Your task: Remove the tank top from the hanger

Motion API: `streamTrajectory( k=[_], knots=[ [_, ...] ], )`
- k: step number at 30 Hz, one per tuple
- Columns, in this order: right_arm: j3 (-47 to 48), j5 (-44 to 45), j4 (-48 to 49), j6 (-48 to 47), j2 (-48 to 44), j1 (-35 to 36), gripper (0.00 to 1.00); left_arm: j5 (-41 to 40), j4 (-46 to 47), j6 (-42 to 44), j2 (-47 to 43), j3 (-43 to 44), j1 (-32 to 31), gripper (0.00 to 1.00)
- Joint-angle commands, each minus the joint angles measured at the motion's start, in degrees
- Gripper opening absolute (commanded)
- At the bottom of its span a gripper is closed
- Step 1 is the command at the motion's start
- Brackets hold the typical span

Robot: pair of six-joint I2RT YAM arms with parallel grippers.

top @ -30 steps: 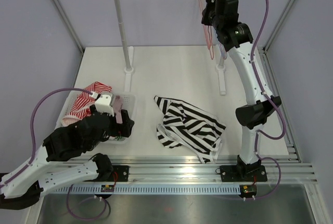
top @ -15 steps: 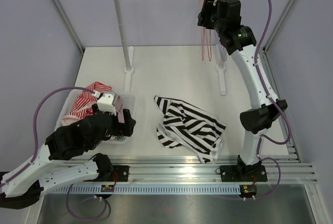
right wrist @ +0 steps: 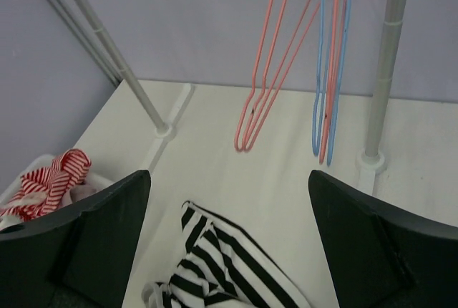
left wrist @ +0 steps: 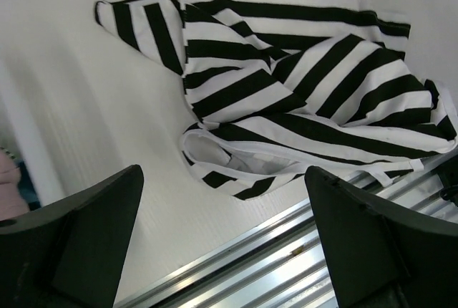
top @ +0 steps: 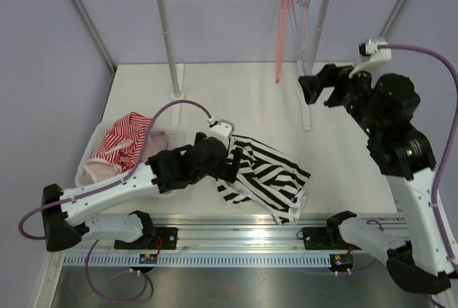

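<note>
The black-and-white striped cloth tank top (top: 266, 173) lies crumpled by the tabletop's (top: 236, 100) near edge, the left tool (top: 230, 159) over it and the right tool (top: 308, 90) both spread wide, holding nothing.

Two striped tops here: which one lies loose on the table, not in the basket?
The black-and-white top, crumpled near the middle of the table. The red-and-white top is bunched in the basket at the left.

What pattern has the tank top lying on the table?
The tank top has black-and-white stripes, clearest in left wrist view.
</note>
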Motion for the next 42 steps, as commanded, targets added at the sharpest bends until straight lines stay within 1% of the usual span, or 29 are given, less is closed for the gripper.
streamTrajectory(
  k=[1, 2, 3, 4, 5, 6, 8, 10, 11, 16, 20, 22, 24, 25, 26, 27, 29, 30, 32, 34, 35, 36, 37, 38, 39, 41, 42],
  knots=[
    [-9.7, -4.5, -0.6, 0.9, -8.6, 0.1, 1.00, 4.1, 10.7, 2.5, 8.6, 4.0, -1.5, 0.99],
    [-11.7, -5.2, -0.7, 1.0, -13.3, 0.0, 0.99, 4.6, 11.6, 2.7, 10.6, 4.5, -1.9, 0.99],
    [-15.1, -6.0, -0.8, 1.5, -15.6, 0.1, 0.99, 5.0, 12.3, 2.9, 12.5, 5.7, -2.2, 0.99],
    [-16.5, -8.1, -0.8, 1.8, -17.7, 0.1, 1.00, 5.5, 13.5, 3.3, 16.8, 6.3, -2.5, 0.99],
    [-17.9, -9.1, -1.0, 2.3, -21.6, 0.0, 1.00, 6.0, 14.1, 3.4, 18.8, 6.8, -2.6, 0.99],
    [-19.6, -10.2, -1.3, 3.0, -23.4, 0.1, 1.00, 7.4, 14.6, 3.4, 21.1, 7.5, -2.7, 0.99],
    [-20.7, -11.9, -2.3, 3.6, -27.8, 0.1, 0.99, 9.2, 16.7, 3.9, 26.1, 8.9, -3.0, 0.99],
    [-20.5, -12.9, -4.7, 3.8, -30.2, 0.1, 1.00, 10.8, 18.7, 3.9, 29.2, 10.1, -3.4, 0.99],
    [-20.0, -13.2, -5.5, 3.7, -30.7, 0.1, 1.00, 11.2, 19.0, 3.8, 32.2, 10.4, -3.4, 0.99],
    [-19.4, -13.7, -9.4, 2.3, -32.8, 0.0, 1.00, 11.5, 19.4, 3.0, 39.7, 11.7, -4.7, 0.99],
    [-20.2, -13.9, -10.4, 1.8, -33.5, 0.1, 1.00, 10.7, 19.2, 1.0, 43.6, 9.6, -5.5, 0.99],
    [-21.2, -14.1, -9.9, 2.2, -34.2, 0.1, 1.00, 12.2, 21.0, -0.1, 44.5, 6.5, -5.5, 0.95],
    [-22.1, -14.4, -9.5, 2.4, -34.5, 0.1, 0.99, 13.1, 22.7, -0.5, 44.7, 3.8, -5.5, 0.75],
    [-22.3, -14.5, -9.0, 2.6, -34.8, 0.1, 0.99, 13.1, 22.7, -1.0, 44.9, 3.2, -5.6, 0.62],
    [-22.5, -14.5, -8.8, 2.6, -35.0, 0.1, 0.99, 13.0, 22.8, -1.1, 44.8, 2.8, -5.5, 0.36],
    [-22.7, -14.6, -8.5, 2.6, -35.4, 0.1, 0.99, 12.2, 22.2, -1.7, 43.9, 2.0, -5.6, 0.22],
    [-23.0, -14.6, -8.2, 2.6, -35.6, 0.1, 1.00, 11.1, 21.1, -1.9, 41.9, 1.5, -5.6, 0.06],
    [-23.1, -14.6, -8.1, 2.6, -35.7, 0.1, 1.00, 9.6, 19.7, -2.0, 40.5, 1.3, -5.6, 0.01],
    [-23.5, -14.5, -7.8, 2.7, -35.9, 0.1, 0.99, 7.6, 18.0, -2.3, 34.7, 0.8, -5.6, 0.00],
    [-23.8, -14.5, -7.3, 2.8, -36.3, 0.1, 1.00, 2.9, 14.0, -2.7, 30.2, 1.5, -5.6, 0.00],
    [-24.3, -14.5, -7.3, 2.8, -36.4, 0.1, 0.99, 1.2, 12.5, -2.7, 25.8, 1.9, -5.6, 0.00],
    [-24.5, -14.4, -6.9, 2.9, -36.5, 0.1, 1.00, -2.9, 9.0, -2.7, 23.1, 2.5, -5.5, 0.00],
    [-24.8, -14.4, -6.8, 2.9, -36.8, 0.1, 1.00, -5.6, 7.1, -3.5, 21.1, 4.0, -5.4, 0.00],
    [-25.2, -14.3, -6.6, 3.0, -37.0, 0.1, 0.99, -8.0, 4.9, -3.9, 17.1, 5.1, -5.2, 0.00],
    [-25.4, -14.4, -6.3, 3.1, -37.0, 0.1, 1.00, -11.5, 1.0, -4.0, 15.3, 5.9, -4.4, 0.00],
    [-25.9, -14.5, -5.9, 3.4, -37.1, 0.1, 1.00, -15.2, -3.8, -4.1, 11.8, 8.6, -3.5, 0.00],
    [-26.0, -14.7, -5.4, 3.5, -37.2, 0.1, 0.99, -16.1, -5.4, -3.5, 8.7, 9.6, -2.1, 0.00]
  ],
)
